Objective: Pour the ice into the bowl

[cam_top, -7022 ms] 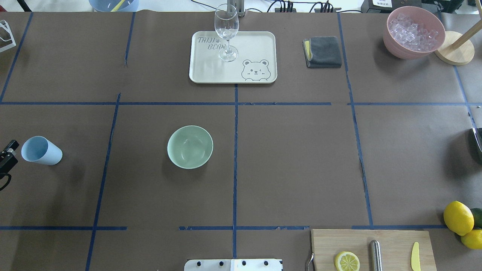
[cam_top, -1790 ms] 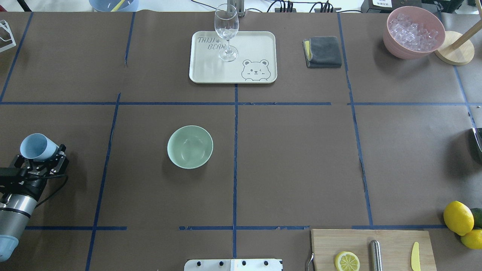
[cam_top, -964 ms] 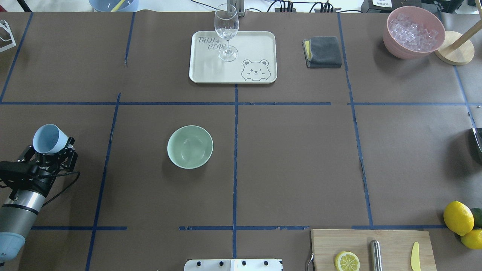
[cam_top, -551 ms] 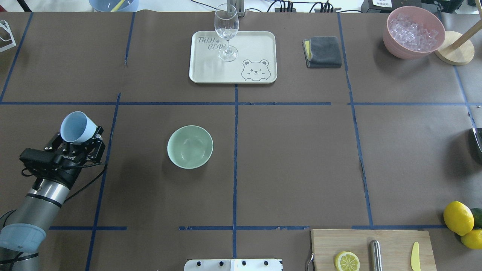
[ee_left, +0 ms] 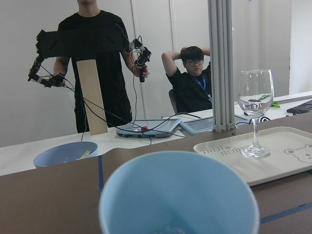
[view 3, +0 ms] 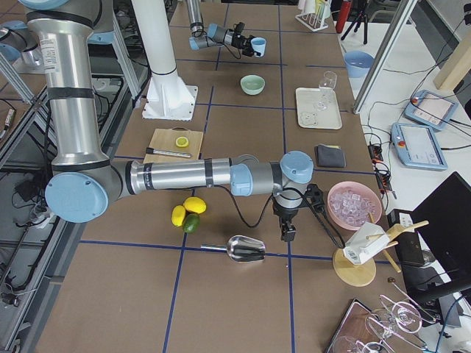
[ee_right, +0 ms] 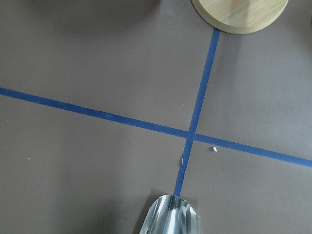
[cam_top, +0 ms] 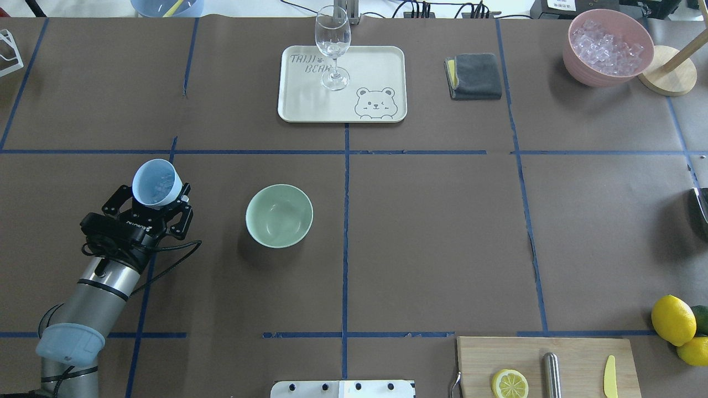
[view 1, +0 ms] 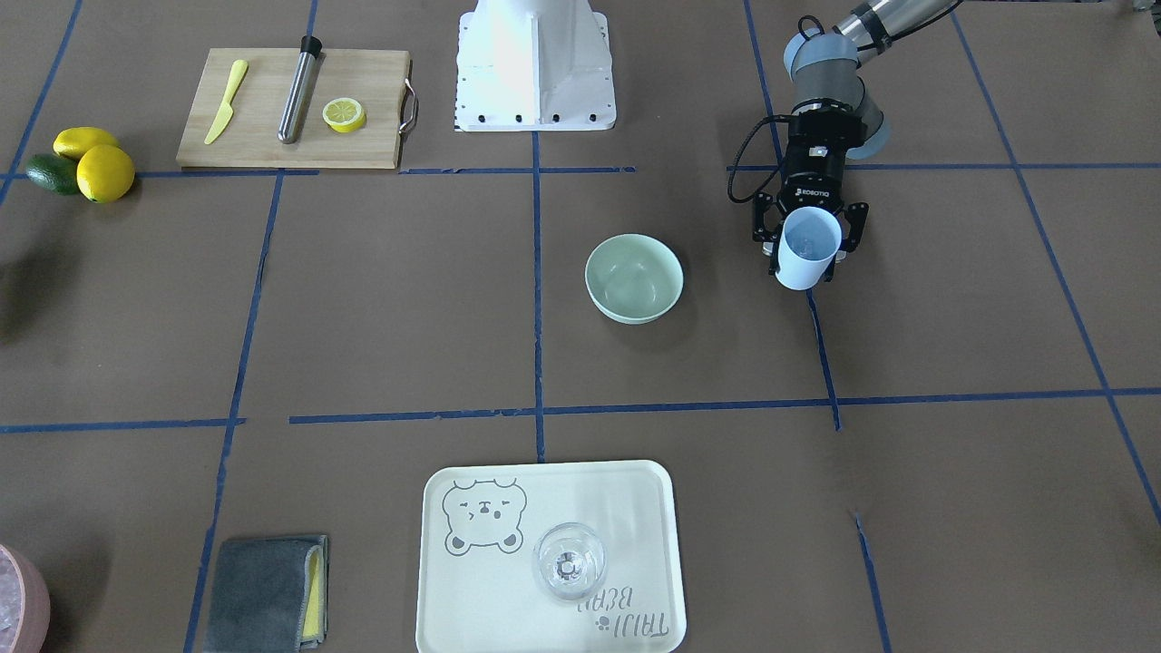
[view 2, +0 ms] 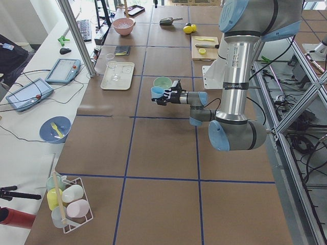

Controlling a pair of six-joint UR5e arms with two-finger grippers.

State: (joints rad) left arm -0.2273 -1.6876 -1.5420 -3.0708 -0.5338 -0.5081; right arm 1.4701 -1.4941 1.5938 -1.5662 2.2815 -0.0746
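The pale mint-green bowl stands empty and upright left of the table's middle; it also shows in the front view. My left gripper is shut on the light blue cup and holds it upright above the table, a short way to the bowl's left. A few small clear ice cubes lie in the cup's bottom, also seen in the front view. The left wrist view looks over the cup's rim. My right gripper shows in the exterior right view; it is open.
A cream tray with a wine glass stands at the back. Grey cloth and pink container of ice at back right. Cutting board and lemons at front right. A metal scoop lies by the right gripper.
My left arm came in from the left, took hold of the light blue cup, lifted it and carried it rightward toward the bowl. The bowl has not moved.
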